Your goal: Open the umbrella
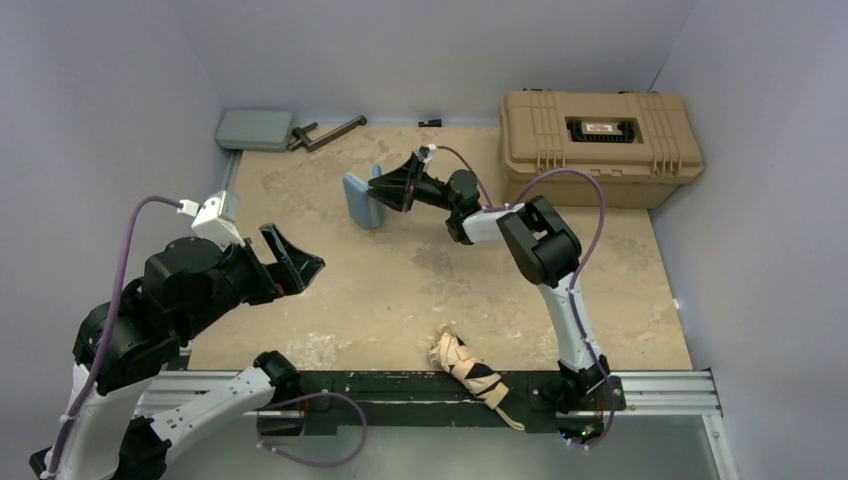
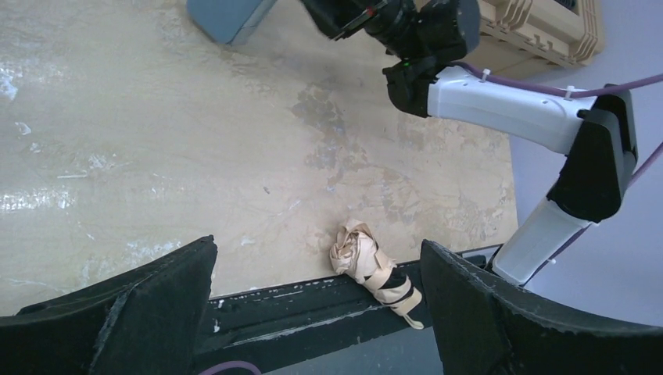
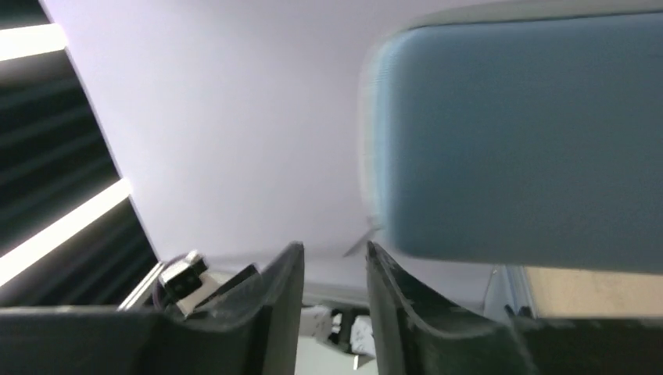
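The umbrella (image 1: 470,375) is folded into a tight beige bundle with black bands. It lies across the table's near edge and the black rail, its cream handle pointing toward me. It also shows in the left wrist view (image 2: 371,269). My left gripper (image 1: 290,258) is open and empty, raised at the left, far from the umbrella; in its own view (image 2: 319,246) the umbrella lies between the spread fingers, well below. My right gripper (image 1: 383,188) is at the far middle, against a blue pouch (image 1: 360,198). Its jaws (image 3: 335,248) stand narrowly apart with nothing between them.
A tan hard toolbox (image 1: 598,140) stands at the back right. A grey flat case (image 1: 255,129) and a black clamp (image 1: 325,133) lie at the back left. The blue pouch (image 3: 532,141) fills the upper right of the right wrist view. Grey walls close in three sides.
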`<action>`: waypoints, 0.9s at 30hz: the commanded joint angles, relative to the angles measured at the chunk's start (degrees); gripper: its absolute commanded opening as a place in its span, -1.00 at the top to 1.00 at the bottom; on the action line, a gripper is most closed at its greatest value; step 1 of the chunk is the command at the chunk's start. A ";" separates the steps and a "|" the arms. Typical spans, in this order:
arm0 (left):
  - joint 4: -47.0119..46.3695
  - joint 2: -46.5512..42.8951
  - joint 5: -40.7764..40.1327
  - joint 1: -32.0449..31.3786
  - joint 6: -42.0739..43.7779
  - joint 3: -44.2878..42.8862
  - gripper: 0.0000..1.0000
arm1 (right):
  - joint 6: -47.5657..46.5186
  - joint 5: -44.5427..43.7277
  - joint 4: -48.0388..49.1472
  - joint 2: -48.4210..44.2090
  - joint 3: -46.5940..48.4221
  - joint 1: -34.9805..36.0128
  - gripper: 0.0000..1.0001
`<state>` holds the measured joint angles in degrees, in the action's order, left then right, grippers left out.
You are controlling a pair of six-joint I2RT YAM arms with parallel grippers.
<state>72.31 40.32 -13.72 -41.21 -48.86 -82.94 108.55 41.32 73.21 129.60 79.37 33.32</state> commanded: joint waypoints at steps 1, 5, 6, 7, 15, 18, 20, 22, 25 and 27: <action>0.72 0.71 -0.52 0.30 3.04 -2.93 -0.99 | 3.23 0.39 2.34 -3.07 -0.78 -0.04 -0.63; 0.71 2.58 -0.65 0.34 5.19 -4.22 -1.00 | -8.39 1.54 -12.11 -10.20 -3.89 -0.10 -0.97; 0.53 3.09 -0.62 0.29 5.62 -4.59 -1.00 | -10.16 2.74 -14.57 -11.44 -4.26 -0.10 -0.98; 0.30 3.66 -0.53 0.27 6.39 -4.99 -1.00 | -11.44 3.84 -16.66 -12.83 -4.76 -0.09 -0.98; -1.13 8.38 1.07 0.33 9.08 -6.83 -1.00 | -48.04 5.82 -59.56 -29.69 -7.33 -0.16 -0.97; -2.46 9.45 2.24 0.34 9.30 -6.50 -1.00 | -68.35 -1.26 -82.05 -35.53 -3.83 -0.11 -0.97; -2.57 10.41 2.82 0.29 9.26 -6.54 -1.00 | -77.10 -4.62 -91.79 -38.40 -3.56 -0.16 -0.94; -2.89 11.22 3.32 0.36 9.13 -6.61 -1.00 | -83.90 -10.59 -100.15 -41.16 -4.24 -0.17 -0.92; -3.19 12.34 3.33 0.47 9.44 -8.45 -1.00 | -88.13 -15.85 -107.77 -45.99 -7.85 -0.08 -0.88; -2.70 13.71 2.73 0.65 10.13 -11.06 -1.00 | -88.74 -19.08 -112.50 -49.43 -10.33 0.61 -0.88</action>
<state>71.75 52.42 -11.03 -41.15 -40.82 -88.77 31.46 31.42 -21.02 85.86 72.31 33.32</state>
